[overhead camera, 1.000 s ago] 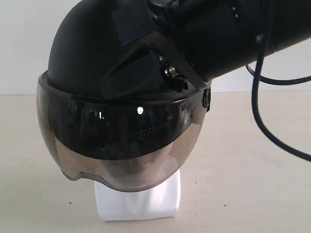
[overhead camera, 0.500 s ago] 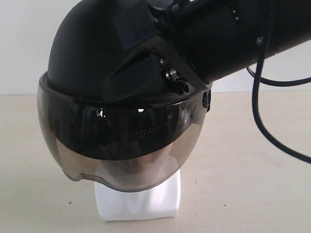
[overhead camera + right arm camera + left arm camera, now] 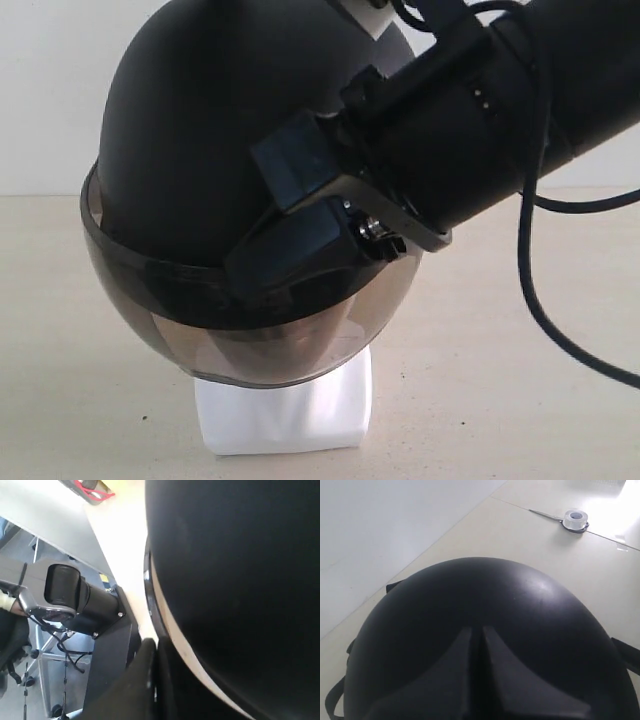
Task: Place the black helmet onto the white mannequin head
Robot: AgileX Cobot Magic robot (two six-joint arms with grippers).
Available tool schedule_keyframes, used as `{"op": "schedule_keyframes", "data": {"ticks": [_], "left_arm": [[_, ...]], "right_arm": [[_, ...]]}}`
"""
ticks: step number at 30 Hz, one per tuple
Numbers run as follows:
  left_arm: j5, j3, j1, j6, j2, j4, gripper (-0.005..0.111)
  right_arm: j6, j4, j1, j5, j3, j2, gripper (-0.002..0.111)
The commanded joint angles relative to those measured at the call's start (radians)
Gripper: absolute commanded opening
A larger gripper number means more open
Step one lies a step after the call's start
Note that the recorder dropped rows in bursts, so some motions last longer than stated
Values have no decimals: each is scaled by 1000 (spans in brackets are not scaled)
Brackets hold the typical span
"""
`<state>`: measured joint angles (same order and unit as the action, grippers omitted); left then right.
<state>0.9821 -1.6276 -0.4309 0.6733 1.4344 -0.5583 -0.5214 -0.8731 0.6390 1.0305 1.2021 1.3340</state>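
The black helmet hides the white mannequin head — only its base shows.

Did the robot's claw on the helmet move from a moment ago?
Yes. The right gripper slid down the side of the black helmet, ending nearer the blocky base of the white mannequin head, which stayed put.

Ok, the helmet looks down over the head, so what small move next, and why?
Probably ease the right gripper slightly off the black helmet. The helmet covers the white mannequin head down to its neck base, and the gripper lies against the shell's side, so a slow release would show whether it sits steady.
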Motion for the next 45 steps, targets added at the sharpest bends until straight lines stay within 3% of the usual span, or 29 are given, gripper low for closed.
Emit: {"op": "schedule_keyframes", "data": {"ticks": [1, 10, 14, 17, 20, 23, 31, 38, 45], "left_arm": [[43, 9, -8, -13, 8, 28, 4], [39, 9, -8, -22, 3, 28, 4], [41, 9, -8, -43, -26, 28, 4], [31, 9, -8, -79, -72, 58, 4], [29, 9, -8, -200, -116, 230, 4], [55, 13, 12, -323, -121, 461, 4], [130, 13, 153, -295, -13, 461, 4], [136, 13, 170, -227, 89, 448, 4], [239, 55, 170, -141, 125, 378, 4]], "right_arm": [[-9, 7, 1, -15, -4, -1, 0], [76, 48, -1, -127, -4, -131, 0], [294, 224, -1, -197, -4, -225, 0], [553, 459, -1, -213, -4, -286, 0], [802, 772, -1, -144, -4, -311, 0], [887, 927, -1, -115, -4, -284, 0], [900, 932, -1, -235, -4, -154, 0], [895, 932, -1, -311, -4, -89, 0], [879, 932, -1, -398, -4, -75, 0]]}}
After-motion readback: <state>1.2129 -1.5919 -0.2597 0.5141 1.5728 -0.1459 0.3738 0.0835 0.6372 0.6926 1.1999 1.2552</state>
